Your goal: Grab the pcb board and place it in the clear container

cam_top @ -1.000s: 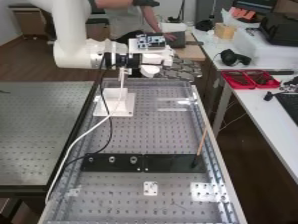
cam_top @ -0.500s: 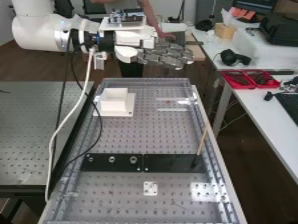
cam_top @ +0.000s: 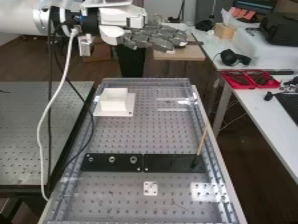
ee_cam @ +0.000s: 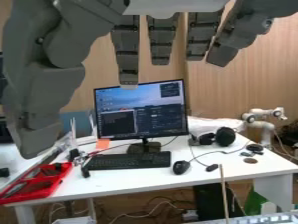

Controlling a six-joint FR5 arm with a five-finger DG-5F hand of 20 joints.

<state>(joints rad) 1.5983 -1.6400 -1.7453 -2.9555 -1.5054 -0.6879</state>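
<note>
In the high view my hand (cam_top: 158, 38) is beyond the bench's far end, raised off the perforated bench top (cam_top: 149, 135), its fingers extended and apart from everything on the bench. The wrist view has the hand (ee_cam: 161, 40) with straight fingers and the thumb spread away from them, nothing between them. A small white plate with dark dots (cam_top: 151, 188) lies near the bench's near end; I cannot tell whether it is a pcb board. Right of it is a clear flat piece (cam_top: 205, 192). Clear strips (cam_top: 173, 109) lie at the far right; whether either belongs to a container I cannot tell.
A white square block (cam_top: 114, 101) stands at the bench's far left. A dark plate (cam_top: 174, 163) crosses the bench, with a thin wooden stick (cam_top: 202, 141) rising at its right. Cables hang along the left side. Red trays (cam_top: 247, 79) sit on the white side table (cam_top: 269, 107).
The arm and hand have moved up and to the left in the high view, away from the bench's far end. The fingers remain extended. The objects on the bench have kept their places.
</note>
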